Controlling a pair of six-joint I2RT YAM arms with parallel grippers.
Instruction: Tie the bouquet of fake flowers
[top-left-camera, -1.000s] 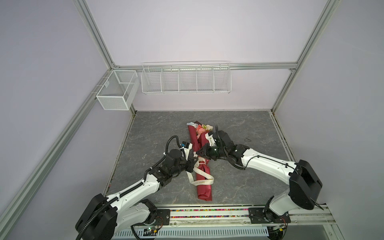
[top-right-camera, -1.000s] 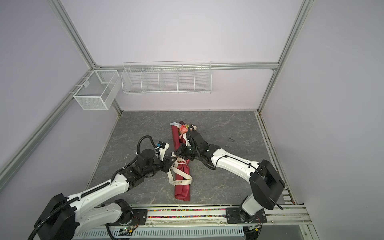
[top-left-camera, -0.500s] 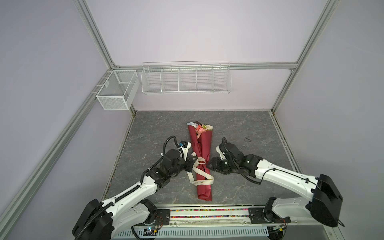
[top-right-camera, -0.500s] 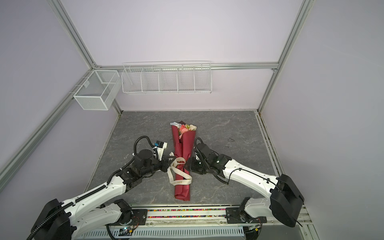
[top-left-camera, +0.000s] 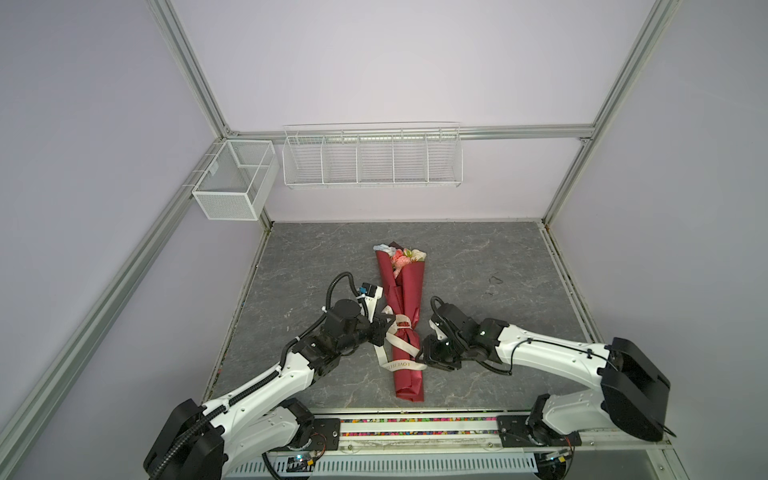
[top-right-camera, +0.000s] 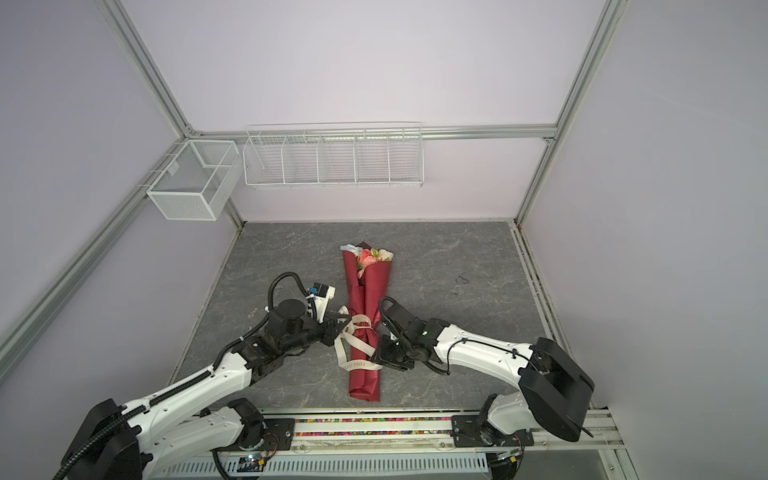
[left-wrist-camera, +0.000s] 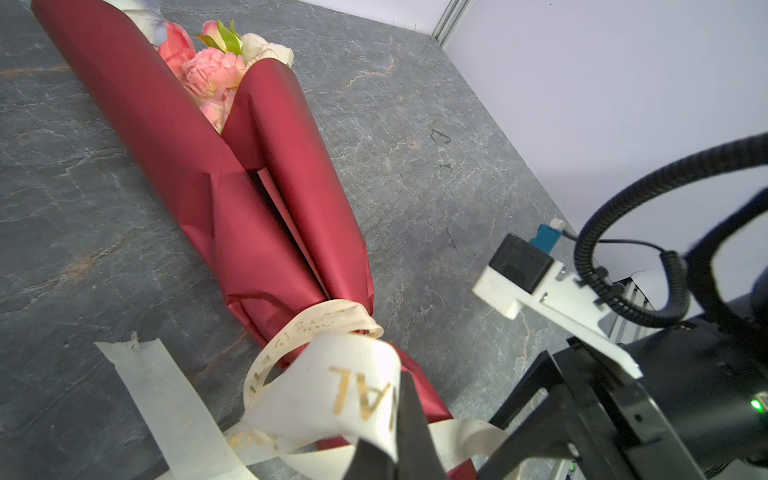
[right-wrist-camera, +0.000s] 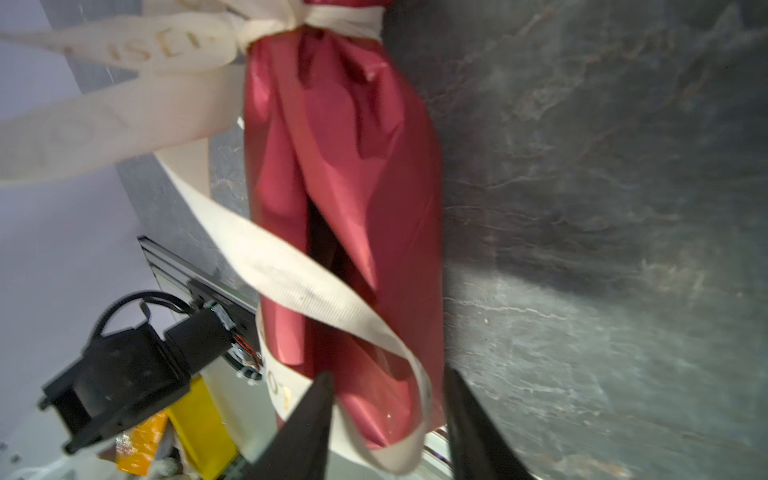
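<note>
The bouquet of fake flowers (top-left-camera: 402, 286) (top-right-camera: 365, 286) lies on the grey table, wrapped in dark-red paper, pink and cream blooms at its far end. A cream printed ribbon (top-left-camera: 401, 332) (top-right-camera: 361, 330) is wound round its narrow waist. My left gripper (top-left-camera: 384, 328) (left-wrist-camera: 390, 432) sits at the bouquet's left side, shut on a loop of the ribbon (left-wrist-camera: 332, 382). My right gripper (top-left-camera: 424, 353) (right-wrist-camera: 388, 374) is at the right side, lower down and open. Its jaws straddle a slack ribbon tail (right-wrist-camera: 291, 282) and the wrap's lower edge (right-wrist-camera: 353, 166).
A long white wire rack (top-left-camera: 372, 160) hangs on the back wall and a mesh basket (top-left-camera: 232, 183) on the left frame. A metal rail (top-left-camera: 415, 428) runs along the table's front edge, just past the bouquet's foot.
My right gripper left the bouquet's upper part, swung out to its right side and came down by the lower ribbon tail, jaws now apart. The left gripper kept its hold on the ribbon.
</note>
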